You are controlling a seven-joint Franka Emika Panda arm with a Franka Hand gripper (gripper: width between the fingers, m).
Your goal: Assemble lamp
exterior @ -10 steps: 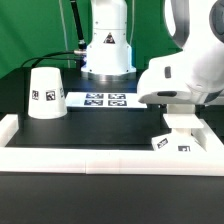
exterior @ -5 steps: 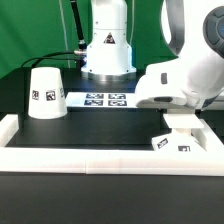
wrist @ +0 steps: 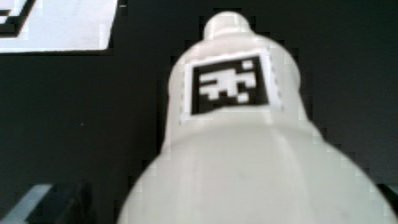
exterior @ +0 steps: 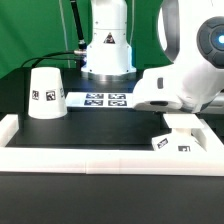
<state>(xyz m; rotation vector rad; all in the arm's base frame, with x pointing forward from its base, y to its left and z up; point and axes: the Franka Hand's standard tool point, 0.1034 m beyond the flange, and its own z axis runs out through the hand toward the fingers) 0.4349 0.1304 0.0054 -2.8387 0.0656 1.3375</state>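
**Lamp assembly: bulb not yet in hand, arm over base block**

The bulb (wrist: 231, 150) fills the wrist view, close under the camera. In the exterior view it is hidden behind the arm (exterior: 185, 85), which hangs over the base block (exterior: 172, 140) at about 4 o'clock. Jaws: spread. The shade (exterior: 45, 92) stands well apart at 9 o'clock, wide end down.

Judgement: the step is likely grasping the bulb to pick it up. After that, keep the bulb's axis plumb over the block's centre, lower slowly, and turn without side load.

All parts look like smooth, hard white plastic, probably slippery. The bulb is rounded and tapers to a narrower neck with a square tag (wrist: 231, 82). The base is low and flat-sided. The surface (exterior: 100, 125) is matte black.
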